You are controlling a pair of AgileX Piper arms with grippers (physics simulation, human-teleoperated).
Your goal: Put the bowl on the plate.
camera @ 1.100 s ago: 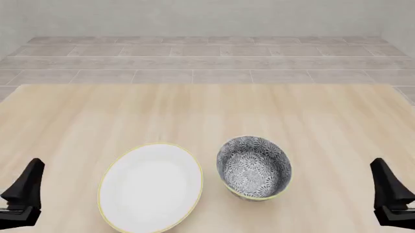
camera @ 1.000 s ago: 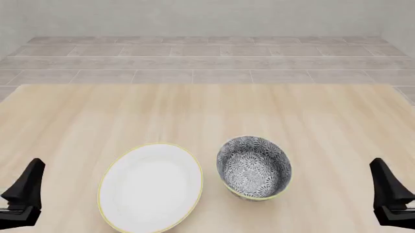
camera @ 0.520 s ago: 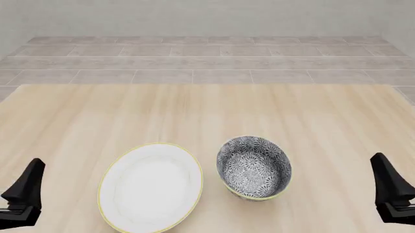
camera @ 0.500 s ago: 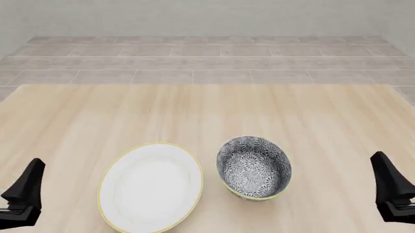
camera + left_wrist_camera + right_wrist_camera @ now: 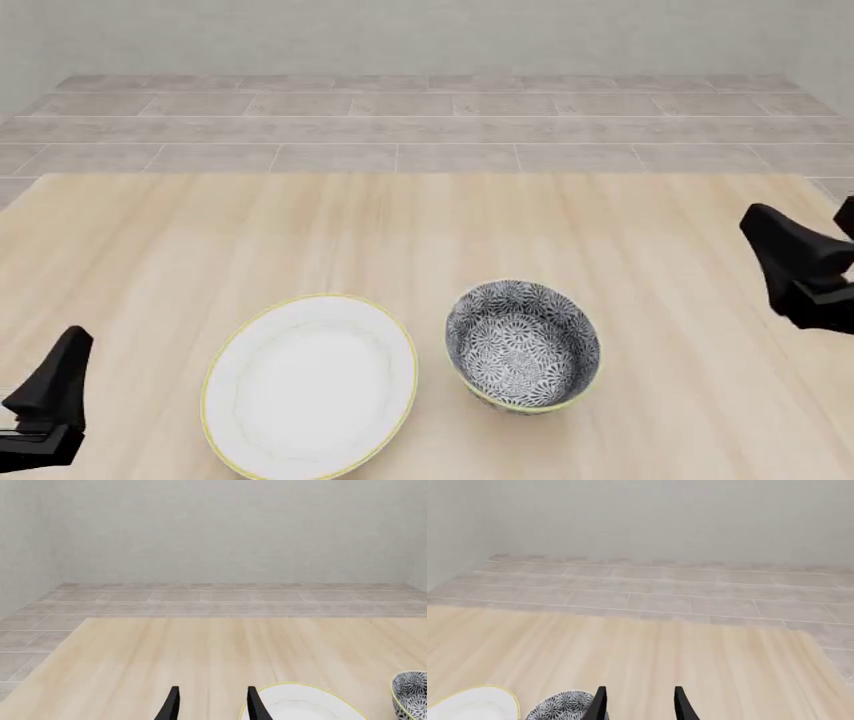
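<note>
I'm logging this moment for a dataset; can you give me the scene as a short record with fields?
bowl: patterned bowl upright on the table, beside the plate, not on it
plate: white plate flat on the table, left of the bowl in the front view, nothing on it
left gripper: low at the near left edge, jaws apart, holding nothing
right gripper: raised at the right edge, jaws apart, holding nothing
task state: bowl not yet grasped

- The bowl point(image 5: 523, 345): deep, round, with a dense dark grey-and-white floral pattern and a thin yellowish rim; it sits upright and empty on the table, near side, right of centre.
- The plate point(image 5: 310, 385): plain white, round, yellow-rimmed, wider than the bowl; it lies flat just left of it, apart.
</note>
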